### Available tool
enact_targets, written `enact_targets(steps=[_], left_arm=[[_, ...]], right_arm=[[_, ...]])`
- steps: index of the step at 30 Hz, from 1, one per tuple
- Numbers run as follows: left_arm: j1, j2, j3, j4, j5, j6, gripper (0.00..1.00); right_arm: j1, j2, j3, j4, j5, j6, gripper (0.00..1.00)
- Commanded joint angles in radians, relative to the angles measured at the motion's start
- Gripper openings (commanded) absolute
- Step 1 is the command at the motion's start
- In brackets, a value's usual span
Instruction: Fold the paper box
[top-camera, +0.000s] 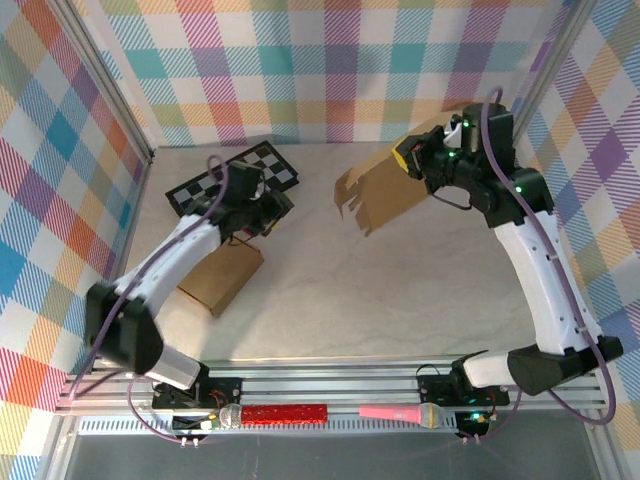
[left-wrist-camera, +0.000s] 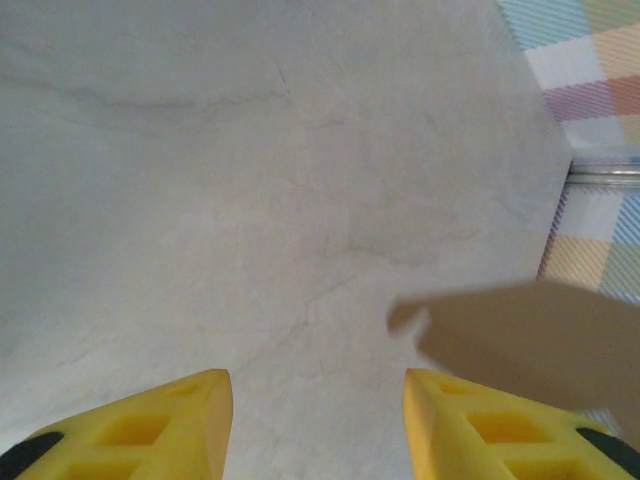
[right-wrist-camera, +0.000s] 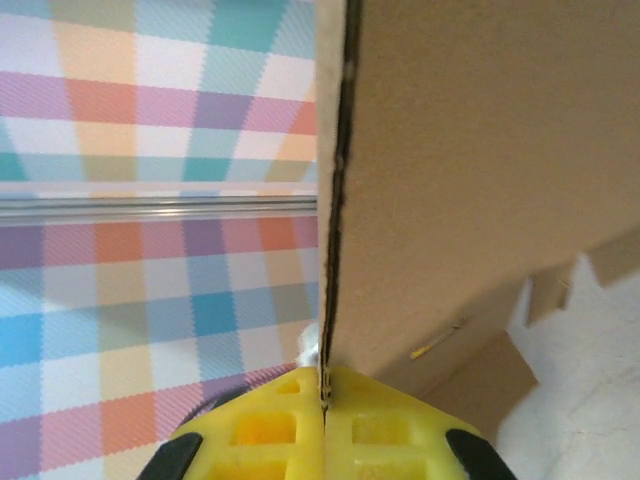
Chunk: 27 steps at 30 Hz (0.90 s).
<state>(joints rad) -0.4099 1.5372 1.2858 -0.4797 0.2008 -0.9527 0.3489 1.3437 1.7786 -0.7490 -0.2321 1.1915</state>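
Right gripper (right-wrist-camera: 323, 400) pinches a thin edge of the paper box (right-wrist-camera: 480, 180) between its jaws, left gripper (left-wrist-camera: 315, 420) gapes empty, so the sheet could slip!

Table: my table (top-camera: 400, 290) is a pale, matte slab with a marble look and faint grey veins, running from my bases out toward 12 o'clock.
Back wall: at 12 o'clock stands a plaid panel (top-camera: 330, 70) of pastel teal, pink, orange, yellow and purple squares.
Left wall: the left wall (top-camera: 45, 200) at 9 o'clock has the same plaid.
Right wall: the right wall (top-camera: 612, 200) at 3 o'clock matches it.
Corners: bare aluminium struts (top-camera: 108, 80) rise at 11 and 1 o'clock where the walls meet.
Near edge: slotted aluminium rails (top-camera: 330, 380) cross at 6 o'clock.
Wall seam: from my right wrist, a metal strip (right-wrist-camera: 150, 208) crosses the plaid horizontally.
Light: soft and even; shadows on the table are faint.
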Motion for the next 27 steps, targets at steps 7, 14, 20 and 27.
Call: enact_targets(steps=[7, 14, 20, 27], left_arm=[[-0.179, 0.362, 0.049, 0.548, 0.253, -0.224, 0.43], [-0.27, 0.312, -0.281, 0.943, 0.245, -0.455, 0.36], [-0.225, 0.128, -0.418, 0.786, 0.212, -0.405, 0.35], [-0.176, -0.119, -0.359, 0.066, 0.021, -0.166, 0.39]], right_arm=[[0.0, -0.017, -0.106, 0.166, -0.057, 0.092, 0.0], [-0.007, 0.09, -0.207, 0.337, -0.081, 0.16, 0.0], [-0.008, 0.168, -0.258, 0.392, -0.104, 0.139, 0.0], [-0.008, 0.192, -0.469, 0.568, -0.151, 0.188, 0.0]])
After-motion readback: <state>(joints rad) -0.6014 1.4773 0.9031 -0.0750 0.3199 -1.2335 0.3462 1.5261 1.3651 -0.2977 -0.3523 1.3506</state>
